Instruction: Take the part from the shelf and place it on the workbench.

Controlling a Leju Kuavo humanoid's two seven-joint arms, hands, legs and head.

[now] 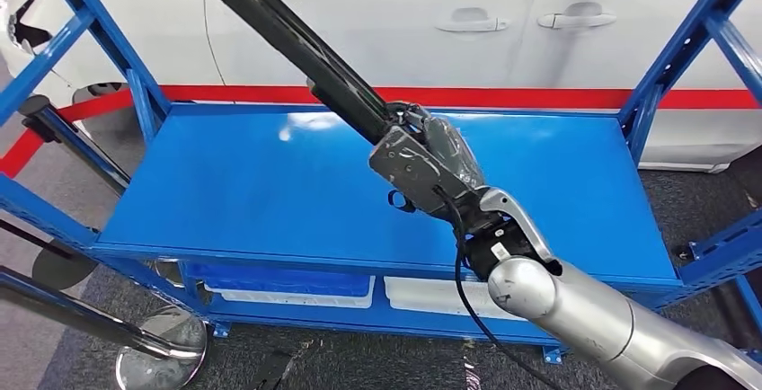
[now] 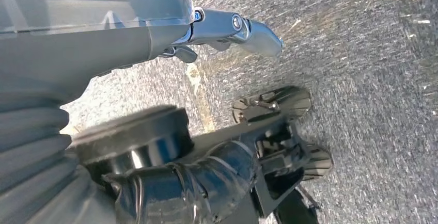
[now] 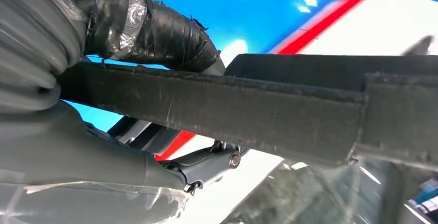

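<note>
1. The right hand (image 1: 422,158) grips a long black bar-shaped part (image 1: 287,35), its fingers wrapped round the bar's lower end above the blue shelf (image 1: 270,192).
2. From the hand, the part rises at a slant toward the shelf's far left corner and passes out of the head view's upper edge; it is clear of the shelf surface.
3. In the right wrist view the part (image 3: 258,110) runs across as a dark, rough-edged strip, with the hand's tape-wrapped thumb (image 3: 155,33) over one side and a finger (image 3: 206,164) under the other.
4. The left hand (image 2: 103,38) hangs over speckled grey floor (image 2: 361,79), holding nothing, one silvery finger (image 2: 237,30) stretched out.
5. Behind the shelf stands a white car (image 1: 449,22) with a red barrier belt stretched in front of it.
6. Left of the shelf, a chrome stanchion base (image 1: 162,350) rests on the floor.
</note>
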